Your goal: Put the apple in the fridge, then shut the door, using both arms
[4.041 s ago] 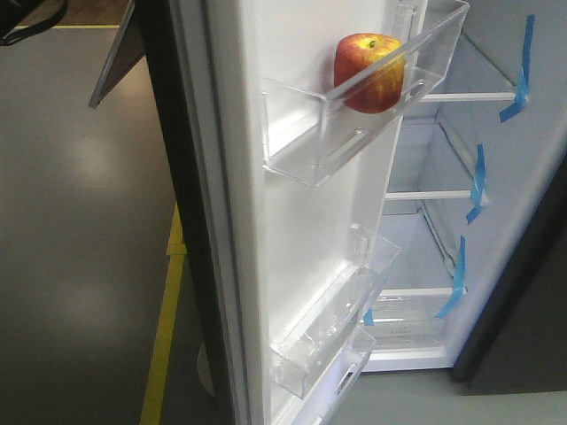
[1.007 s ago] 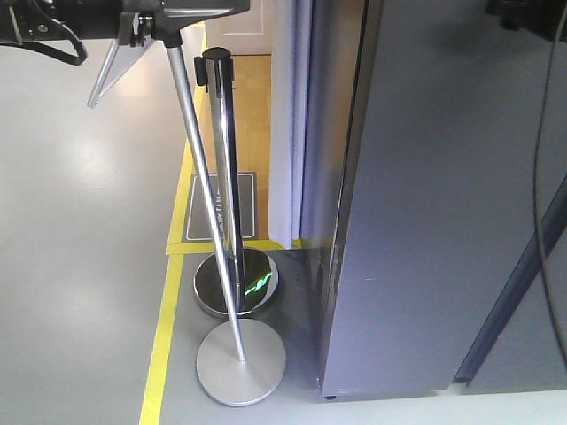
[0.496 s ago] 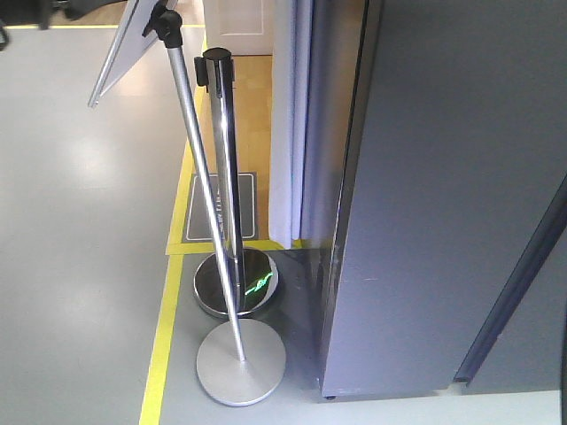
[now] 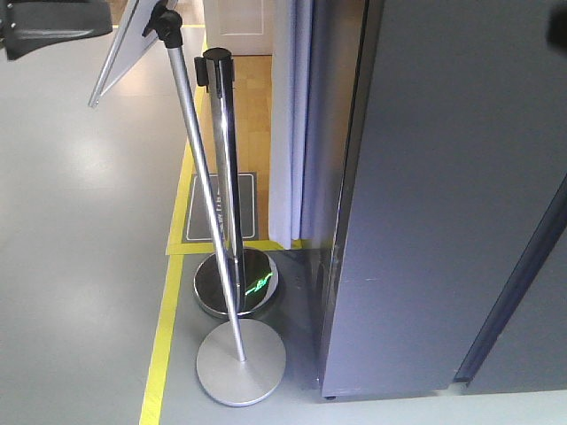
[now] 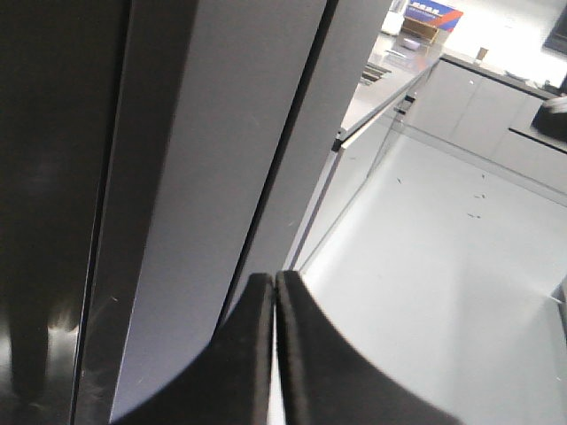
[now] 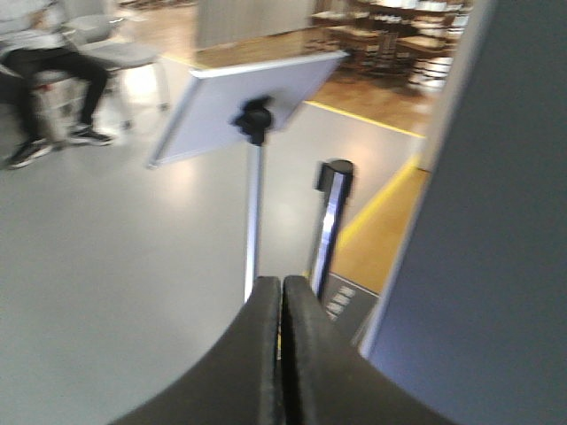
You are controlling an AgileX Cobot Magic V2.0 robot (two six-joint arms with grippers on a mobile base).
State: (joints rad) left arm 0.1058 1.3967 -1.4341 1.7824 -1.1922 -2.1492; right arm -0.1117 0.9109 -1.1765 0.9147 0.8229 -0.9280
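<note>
The dark grey fridge (image 4: 443,195) stands shut; its door's outer face fills the right of the front view and no white interior shows. The apple is hidden. A black arm part (image 4: 53,25) shows at the top left corner, clear of the door. In the left wrist view my left gripper (image 5: 275,279) is shut and empty, pointing along the dark grey fridge panels (image 5: 204,177). In the right wrist view my right gripper (image 6: 283,283) is shut and empty, with the fridge side (image 6: 478,266) to its right.
A tilted sign stand (image 4: 208,221) with a round base and a chrome barrier post (image 4: 226,177) stand just left of the fridge. Yellow floor tape (image 4: 164,336) runs beside them. A plain dark panel (image 4: 532,345) adjoins the fridge on the right. A seated person (image 6: 53,71) is far off.
Four seconds ago the door stood open with the apple in its upper bin; now it is shut. A second ago the arms were already almost out of the top of the view; one black part now shows larger at top left.
</note>
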